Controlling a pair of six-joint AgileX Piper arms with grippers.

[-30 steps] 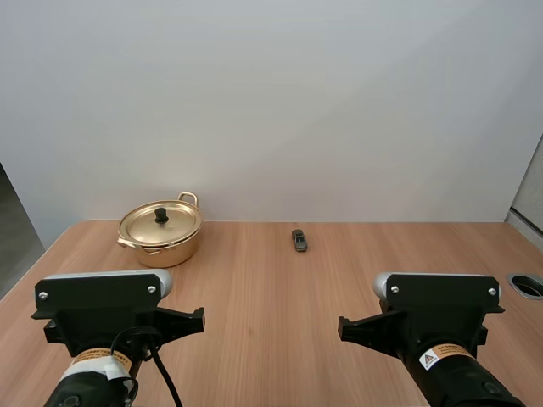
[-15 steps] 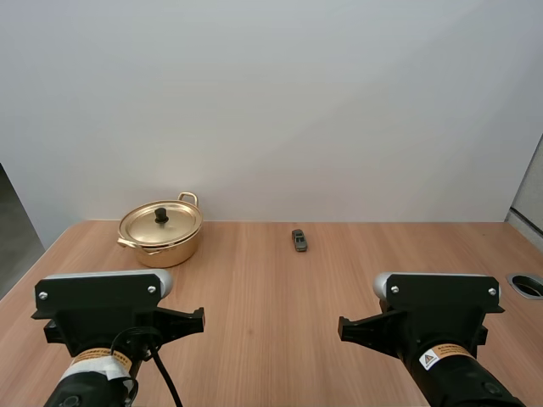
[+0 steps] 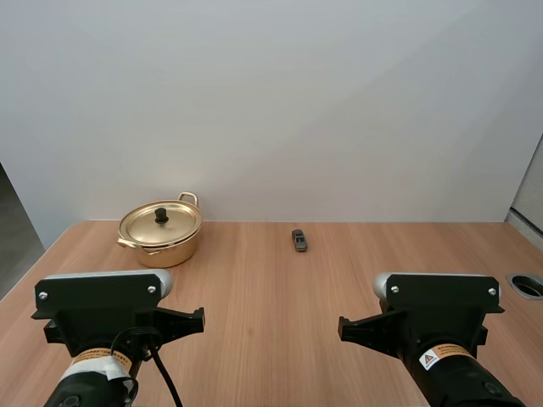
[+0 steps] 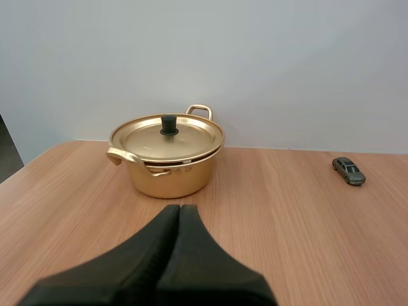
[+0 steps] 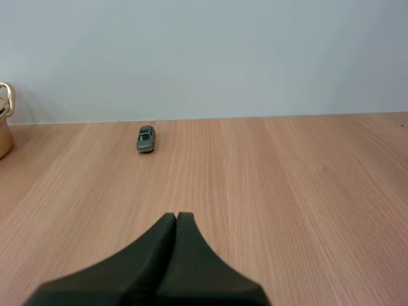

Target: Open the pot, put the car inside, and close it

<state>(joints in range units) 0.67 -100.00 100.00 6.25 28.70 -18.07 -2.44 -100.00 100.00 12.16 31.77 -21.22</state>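
We are pointing our left gripper (image 4: pixel 179 207), pressed together, at the pot (image 4: pixel 169 180), lid (image 4: pixel 143 137) on; our right gripper (image 5: pixel 176 215), also pressed together, is facing the car (image 5: pixel 145 138).

A robotics lab test bench: a left arm (image 3: pixel 102 305) and a right arm (image 3: pixel 437 307) sit side by side at the near edge of a wooden table (image 3: pixel 271 288) set against a plain white wall (image 3: pixel 271 102). Ahead of the left gripper (image 4: pixel 179 209) stands a lidded gold pot (image 4: pixel 167 156), and ahead of the right gripper (image 5: pixel 176 217), slightly to its left, lies a toy car (image 5: pixel 146 138): household props on an office-style desktop. A round cable port (image 3: pixel 528 285) is sunk into the table to the right of the right arm, which carries a warning label (image 3: pixel 434 358)
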